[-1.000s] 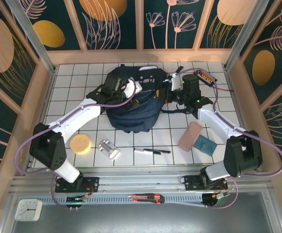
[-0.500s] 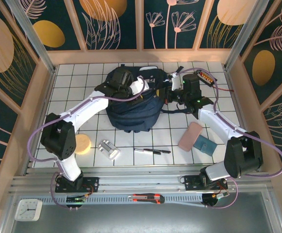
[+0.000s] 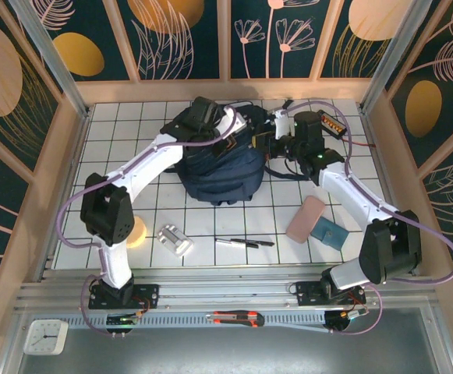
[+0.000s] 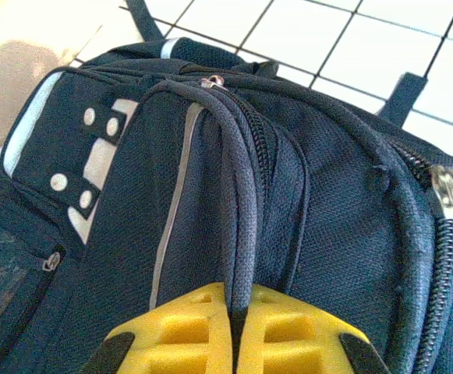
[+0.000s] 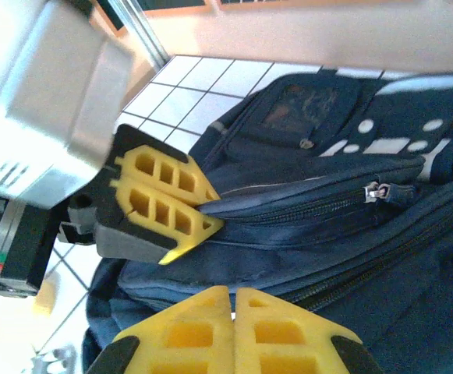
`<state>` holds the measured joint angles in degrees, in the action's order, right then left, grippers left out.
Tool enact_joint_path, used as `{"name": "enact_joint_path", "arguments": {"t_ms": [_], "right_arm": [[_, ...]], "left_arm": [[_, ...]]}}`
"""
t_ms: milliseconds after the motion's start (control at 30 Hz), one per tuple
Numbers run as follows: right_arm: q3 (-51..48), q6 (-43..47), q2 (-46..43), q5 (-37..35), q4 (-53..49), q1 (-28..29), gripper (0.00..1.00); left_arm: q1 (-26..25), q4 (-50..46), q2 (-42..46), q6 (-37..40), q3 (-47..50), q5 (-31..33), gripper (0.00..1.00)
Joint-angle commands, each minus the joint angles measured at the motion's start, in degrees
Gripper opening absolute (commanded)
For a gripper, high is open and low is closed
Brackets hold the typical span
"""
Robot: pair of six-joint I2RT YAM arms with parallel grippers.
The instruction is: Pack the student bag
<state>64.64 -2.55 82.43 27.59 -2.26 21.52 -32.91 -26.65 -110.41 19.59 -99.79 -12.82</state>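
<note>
Atop student bag [image 3: 218, 167], left gripper [image 4: 234, 300] pinches piping ridge; right gripper [image 5: 232, 300] closed beside; bare tiles [image 3: 121, 136] leftward.

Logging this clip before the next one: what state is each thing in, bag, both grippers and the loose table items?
student bag, lying on the table, zips in view look closed.
left gripper, shut on a piped seam of the student bag.
right gripper, shut, tips at the student bag; grip unclear.
pen, lying loose, unpacked.
pink case, lying flat, unpacked.
</note>
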Motion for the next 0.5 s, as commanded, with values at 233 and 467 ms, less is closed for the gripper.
{"name": "enact_joint_path", "arguments": {"t_ms": [233,467], "right_arm": [[-4.6,10.8,-10.1,-7.8,7.0,12.1,0.0],[-9.9,8.0,-9.9,-16.3,15.8,19.2,0.0]], "left_arm": [[0.0,-8.7,-9.2,-22.4,-20.4,2.4,0.0],[-1.0,-19.0,-16.3,-31.0,-41.1,5.3,0.0]]}}
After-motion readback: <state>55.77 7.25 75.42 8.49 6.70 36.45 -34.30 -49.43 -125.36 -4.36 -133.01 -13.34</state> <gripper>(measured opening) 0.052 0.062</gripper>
